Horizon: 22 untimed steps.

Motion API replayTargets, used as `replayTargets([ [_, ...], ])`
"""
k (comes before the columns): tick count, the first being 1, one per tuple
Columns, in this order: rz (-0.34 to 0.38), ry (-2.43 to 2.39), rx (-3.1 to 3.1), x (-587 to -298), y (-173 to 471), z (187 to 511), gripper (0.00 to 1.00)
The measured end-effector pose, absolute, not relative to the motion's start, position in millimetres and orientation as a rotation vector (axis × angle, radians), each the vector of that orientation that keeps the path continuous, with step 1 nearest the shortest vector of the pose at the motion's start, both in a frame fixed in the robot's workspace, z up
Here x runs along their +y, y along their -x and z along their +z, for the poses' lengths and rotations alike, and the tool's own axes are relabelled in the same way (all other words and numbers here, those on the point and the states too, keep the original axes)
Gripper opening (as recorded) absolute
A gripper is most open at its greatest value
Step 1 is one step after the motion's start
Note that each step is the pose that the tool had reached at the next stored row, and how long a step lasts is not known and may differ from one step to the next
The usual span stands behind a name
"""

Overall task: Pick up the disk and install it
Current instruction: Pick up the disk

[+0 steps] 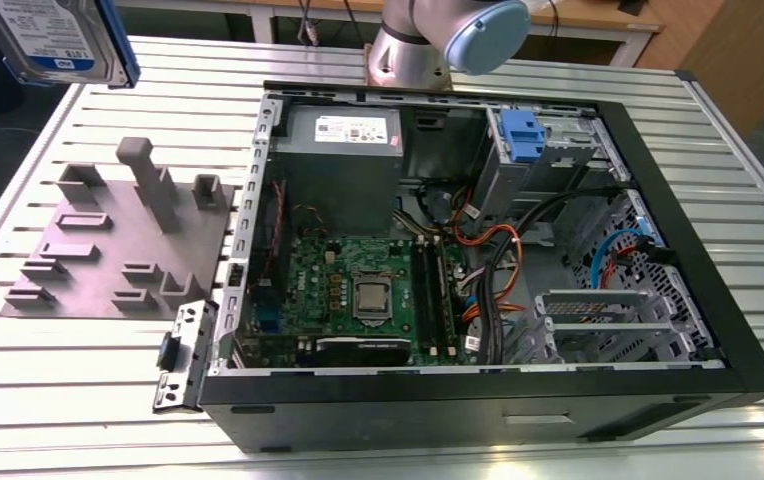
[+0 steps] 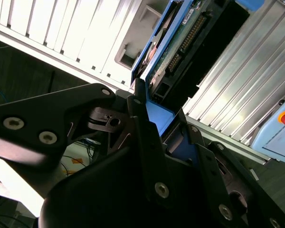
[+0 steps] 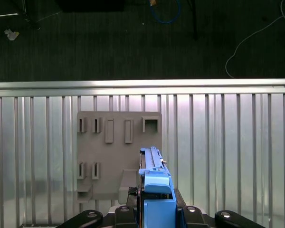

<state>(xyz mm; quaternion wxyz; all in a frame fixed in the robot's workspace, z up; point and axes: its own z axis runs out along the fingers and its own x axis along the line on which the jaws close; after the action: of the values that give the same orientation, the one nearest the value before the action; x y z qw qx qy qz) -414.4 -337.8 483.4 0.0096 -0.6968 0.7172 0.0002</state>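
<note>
The disk (image 1: 55, 40), silver with a white-and-blue label and a blue bracket, hangs in the air above the table's far corner on the exterior view's left. In both wrist views my gripper (image 3: 156, 206) (image 2: 164, 124) is shut on the disk (image 3: 155, 176) (image 2: 179, 45), with its black fingers (image 2: 138, 114) pressed against the blue bracket on either side. The disk stands edge-on, high above the grey fixture plate (image 3: 114, 152).
An open black computer case (image 1: 742, 330) lies on the slatted metal table (image 1: 35, 370), with a drive bay and a small blue latch (image 1: 522, 135) at its far corner. The grey fixture plate (image 1: 115, 245) with upright posts sits beside the case. The arm's base (image 1: 416, 45) stands behind the case.
</note>
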Motion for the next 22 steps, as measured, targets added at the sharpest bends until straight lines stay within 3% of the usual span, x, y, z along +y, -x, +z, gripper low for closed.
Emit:
replayTargets([
  [22, 0.000, 2.176, 2.240, -343.0, 414.0, 493.1, 0.36],
])
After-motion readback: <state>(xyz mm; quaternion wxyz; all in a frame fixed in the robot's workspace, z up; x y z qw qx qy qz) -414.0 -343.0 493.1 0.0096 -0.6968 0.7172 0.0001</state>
